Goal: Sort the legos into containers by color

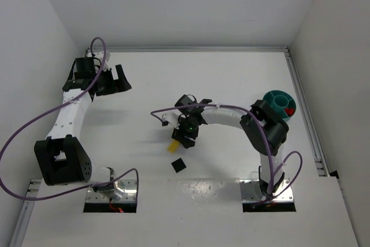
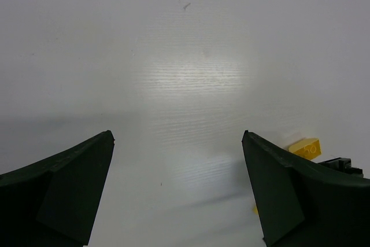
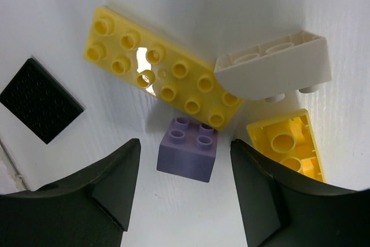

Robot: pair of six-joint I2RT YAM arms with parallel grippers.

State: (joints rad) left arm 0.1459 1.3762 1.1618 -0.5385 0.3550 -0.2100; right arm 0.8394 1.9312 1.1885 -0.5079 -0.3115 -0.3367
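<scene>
a glossy white table (image 1: 231, 79) boxed in by plain white walls (image 1: 173, 4).

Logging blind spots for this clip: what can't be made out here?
- Top view: the right hand covers most bricks; only a yellow piece and the black square show.
- Top view: the teal dish sits partly behind the right arm; its contents are too small to tell.
- Left wrist view: a yellow brick is partly hidden behind the left hand.
</scene>
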